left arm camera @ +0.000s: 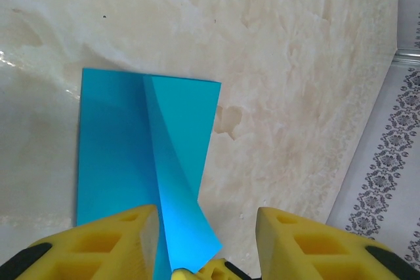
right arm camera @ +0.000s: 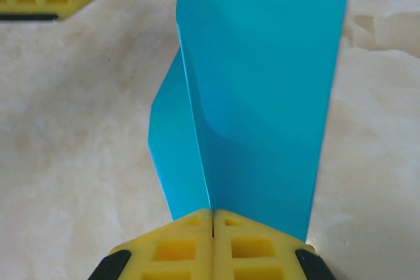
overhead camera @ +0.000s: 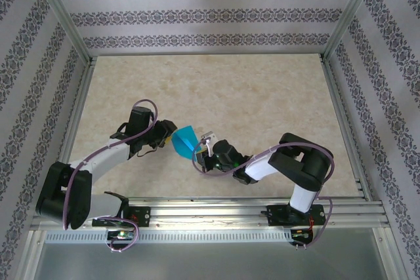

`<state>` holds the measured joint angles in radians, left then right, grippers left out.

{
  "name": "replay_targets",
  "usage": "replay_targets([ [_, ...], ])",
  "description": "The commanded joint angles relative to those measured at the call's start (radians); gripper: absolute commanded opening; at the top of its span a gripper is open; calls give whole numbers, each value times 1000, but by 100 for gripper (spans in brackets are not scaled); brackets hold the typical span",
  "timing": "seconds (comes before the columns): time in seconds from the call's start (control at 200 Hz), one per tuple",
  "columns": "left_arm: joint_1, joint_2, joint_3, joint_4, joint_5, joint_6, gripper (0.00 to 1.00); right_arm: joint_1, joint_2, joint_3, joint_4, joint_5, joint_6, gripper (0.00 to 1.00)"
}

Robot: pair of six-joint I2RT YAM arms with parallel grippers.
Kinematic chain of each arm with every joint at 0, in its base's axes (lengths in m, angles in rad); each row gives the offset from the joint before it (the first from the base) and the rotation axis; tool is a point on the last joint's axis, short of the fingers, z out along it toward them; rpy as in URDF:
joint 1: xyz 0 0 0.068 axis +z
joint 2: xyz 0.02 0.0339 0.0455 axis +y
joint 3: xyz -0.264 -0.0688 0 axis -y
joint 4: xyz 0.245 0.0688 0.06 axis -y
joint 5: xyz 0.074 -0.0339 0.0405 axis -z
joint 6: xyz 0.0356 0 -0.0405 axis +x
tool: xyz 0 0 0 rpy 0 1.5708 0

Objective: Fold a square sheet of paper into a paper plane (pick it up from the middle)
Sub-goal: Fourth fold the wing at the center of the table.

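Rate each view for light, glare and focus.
Top view: even, soft light, paper small but sharp. Left wrist: glare streak on the table at left, fingers slightly soft. Right wrist: paper crisp, shaded beside its fold.

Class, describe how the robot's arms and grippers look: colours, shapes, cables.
The left arm and right arm have white links, black joints and looping purple cables. The left gripper and right gripper have blocky yellow fingers with cut-out cells and black bases.
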<state>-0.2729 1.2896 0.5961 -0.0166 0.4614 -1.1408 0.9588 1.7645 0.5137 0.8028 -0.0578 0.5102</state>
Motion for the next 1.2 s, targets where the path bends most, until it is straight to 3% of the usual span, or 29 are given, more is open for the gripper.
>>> replay_targets([
  [0.0,7,-1,23,-31,-9,30,45,-31,17,20,42,-120,112,0],
  [0.3,6,77,66,-8,50,40,58,-31,-30,17,-15,-86,15,2],
  [0.654,7,155,89,-5,63,8,59,48,-53,-14,17,49,-196,3],
  [0.744,7,162,92,1,74,9,53,71,-53,-19,17,96,-248,4],
  [0.924,7,153,69,16,84,9,27,105,-60,-30,3,177,-358,8],
  [1.194,6,146,52,36,100,6,3,137,-66,-41,-15,262,-448,15],
])
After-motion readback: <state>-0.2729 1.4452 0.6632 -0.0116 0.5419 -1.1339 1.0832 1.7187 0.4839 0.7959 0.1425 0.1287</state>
